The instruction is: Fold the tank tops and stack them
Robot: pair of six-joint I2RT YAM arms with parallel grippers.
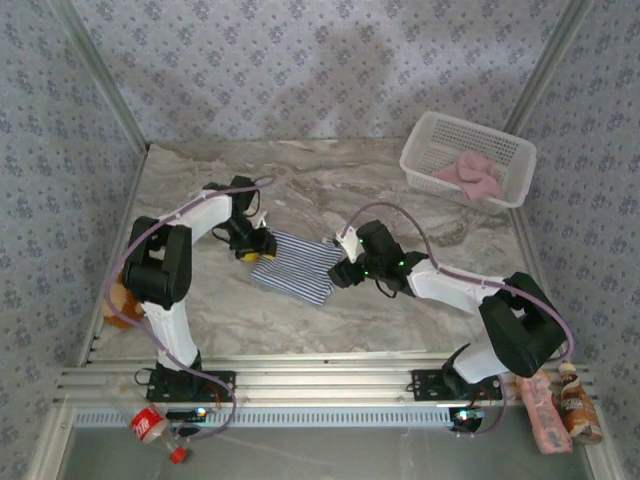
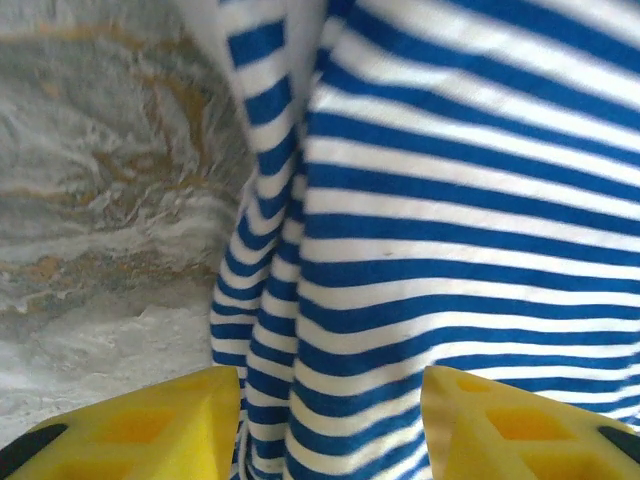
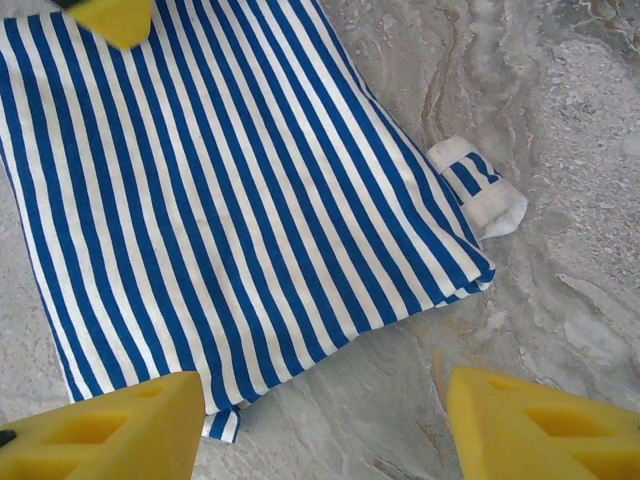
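Over at 12 o'clock, left jaws and right jaws gape empty above the folded navy-and-white striped cloth tank top (image 1: pixel 296 264), so snag it leaving and the fold's gone.

No text legible. Red label on the plastic bottle (image 1: pixel 148 426), near left corner: too small to read. Wrapper on the brown bottle (image 1: pixel 579 402), near right: likewise.

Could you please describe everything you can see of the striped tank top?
The striped tank top is soft cloth with thin navy-and-white stripes, folded into a rough rectangle and lying flat on the marble-look table between the arms. A white-trimmed strap pokes out at one edge. The open left gripper and right gripper flank it, neither gripping it.
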